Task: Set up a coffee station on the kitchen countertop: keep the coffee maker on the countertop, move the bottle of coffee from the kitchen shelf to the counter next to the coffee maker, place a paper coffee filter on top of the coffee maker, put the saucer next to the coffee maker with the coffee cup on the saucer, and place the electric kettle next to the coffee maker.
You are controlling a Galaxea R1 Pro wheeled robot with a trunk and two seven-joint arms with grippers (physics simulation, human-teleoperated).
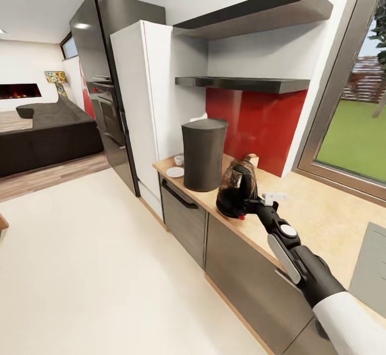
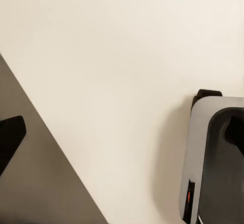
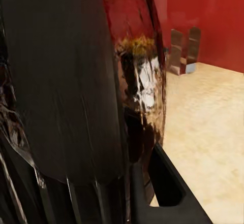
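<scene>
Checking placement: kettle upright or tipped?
Upright. The electric kettle stands base-down on the countertop beside the coffee maker, right gripper at its handle.

Coffee maker [image 1: 203, 154]: tall dark cylinder, upright on countertop [image 1: 321, 218]. Electric kettle [image 1: 236, 187]: dark, glossy, upright, just beside it. Saucer [image 1: 175, 171] and small cup [image 1: 179, 160], apparently separate, beside its far side.

Kettle [image 1: 235, 189] on countertop [image 1: 321, 215] at right arm's fingers [image 1: 251, 201], w/ coffee maker [image 1: 203, 154] just beyond it. Saucer [image 1: 175, 172] & cup [image 1: 179, 160] past the maker, near fridge [image 1: 142, 108]. Shelves [image 1: 241, 82] above.
</scene>
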